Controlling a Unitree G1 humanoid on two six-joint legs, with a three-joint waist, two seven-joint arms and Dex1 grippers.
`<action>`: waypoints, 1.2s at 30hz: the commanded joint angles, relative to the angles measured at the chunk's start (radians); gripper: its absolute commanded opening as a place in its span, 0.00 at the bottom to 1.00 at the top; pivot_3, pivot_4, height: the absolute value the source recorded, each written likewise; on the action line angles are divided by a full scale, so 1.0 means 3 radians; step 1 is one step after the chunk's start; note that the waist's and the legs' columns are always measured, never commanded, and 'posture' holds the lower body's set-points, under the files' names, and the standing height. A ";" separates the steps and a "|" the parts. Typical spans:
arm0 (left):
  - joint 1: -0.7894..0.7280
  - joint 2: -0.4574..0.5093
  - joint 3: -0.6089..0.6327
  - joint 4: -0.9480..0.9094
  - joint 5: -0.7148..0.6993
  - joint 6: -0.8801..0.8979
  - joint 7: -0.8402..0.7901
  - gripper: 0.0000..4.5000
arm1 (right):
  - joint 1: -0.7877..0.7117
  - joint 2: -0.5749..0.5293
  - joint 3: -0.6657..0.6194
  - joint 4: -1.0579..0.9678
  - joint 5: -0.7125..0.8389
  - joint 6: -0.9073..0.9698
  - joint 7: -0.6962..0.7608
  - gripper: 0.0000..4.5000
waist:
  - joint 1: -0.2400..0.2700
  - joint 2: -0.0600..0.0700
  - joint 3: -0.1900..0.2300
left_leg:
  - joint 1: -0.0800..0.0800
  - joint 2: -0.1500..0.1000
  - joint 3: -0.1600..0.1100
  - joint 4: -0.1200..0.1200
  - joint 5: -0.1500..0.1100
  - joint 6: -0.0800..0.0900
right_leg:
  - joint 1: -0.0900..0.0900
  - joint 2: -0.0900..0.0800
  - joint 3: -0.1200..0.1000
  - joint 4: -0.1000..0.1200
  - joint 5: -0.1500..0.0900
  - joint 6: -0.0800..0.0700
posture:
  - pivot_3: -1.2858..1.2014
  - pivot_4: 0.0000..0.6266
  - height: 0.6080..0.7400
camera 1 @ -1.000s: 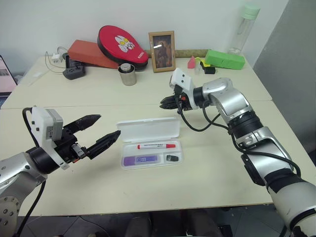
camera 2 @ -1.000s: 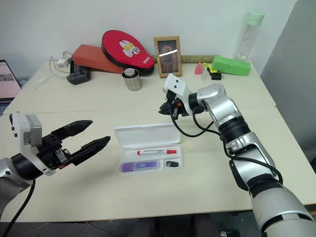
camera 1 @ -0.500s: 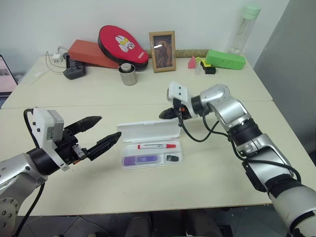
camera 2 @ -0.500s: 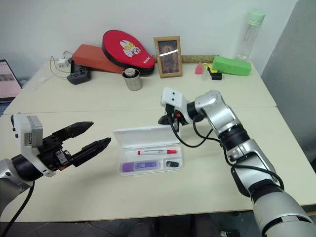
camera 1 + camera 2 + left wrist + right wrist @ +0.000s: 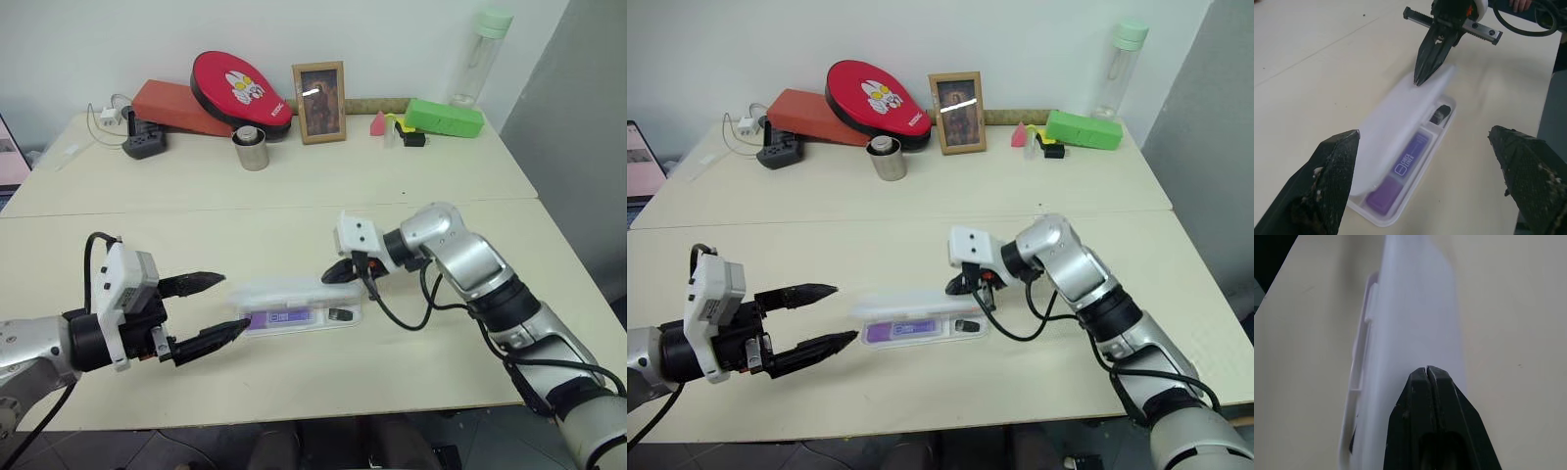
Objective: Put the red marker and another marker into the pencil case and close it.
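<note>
1. Near the table's (image 5: 411, 352) front-centre lies the pencil case (image 5: 294, 308), its lid half lowered over the tray, with the right gripper (image 5: 338, 273) at the case's 2 o'clock corner, fingers pressed together and their tip on the lid's outer face.
2. At the case's 9 o'clock hangs the left gripper (image 5: 217, 308), fingers spread wide and holding nothing, its tips just beside the case's short end.
3. Inside the tray the purple marker (image 5: 1403, 174) lies along the near wall, with a small dark object (image 5: 1440, 115) past its far end; the red marker is hidden under the lid, so I cannot tell where it sits.
4. To look at, the case is a flat, milky translucent box with rounded corners and a small catch tab on the lid's edge.
5. It looks light, thin-walled and smooth, so my guess is it will skid on the bare table under a sideways push.
6. Pressing straight down on the lid's free long edge near the catch seems best, with the open gripper bracing the 9 o'clock end.
</note>
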 commanded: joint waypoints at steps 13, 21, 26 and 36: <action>-0.0292 0.0046 -0.0133 0.0084 0.0042 0.0010 -0.0024 1.00 | 0.0231 0.0097 0.0090 0.0195 -0.0132 -0.0079 -0.0242 0.00 | -0.0007 -0.0004 -0.0003 | 0.0032 0.0001 0.0005 -0.0008 0.0000 0.0000 | 0.0012 0.0006 0.0024 0.0001 0.0000 0.0000 | 0.52 0.24 1.00; -0.0742 -0.0353 -0.0526 0.0522 0.0382 -0.0134 0.0550 1.00 | 0.0291 0.0129 -0.1195 -0.0181 0.0616 0.0397 -0.0832 0.00 | 0.0007 -0.0006 -0.0001 | 0.0020 0.0001 0.0004 -0.0007 0.0000 0.0000 | 0.0005 0.0004 0.0027 0.0002 0.0001 0.0001 | 0.52 0.24 1.00; -0.1038 -0.0502 -0.0682 0.1006 0.0857 -0.0404 0.0783 1.00 | 0.0512 -0.0050 -0.1632 -0.0124 0.0725 0.0566 -0.1132 0.11 | 0.0012 -0.0007 -0.0001 | 0.0020 -0.0001 0.0007 -0.0008 -0.0001 0.0000 | 0.0005 0.0004 0.0026 0.0000 0.0001 0.0002 | 0.52 0.24 1.00; -0.1237 -0.0654 -0.0778 0.1629 0.1276 -0.0789 0.0751 1.00 | 0.0939 -0.0283 -0.1853 -0.0430 0.0985 0.0605 -0.1229 0.66 | -0.0008 -0.0007 0.0001 | 0.0021 0.0001 0.0026 -0.0012 -0.0001 0.0001 | -0.0003 0.0004 0.0041 0.0002 0.0001 0.0002 | 0.52 0.24 1.00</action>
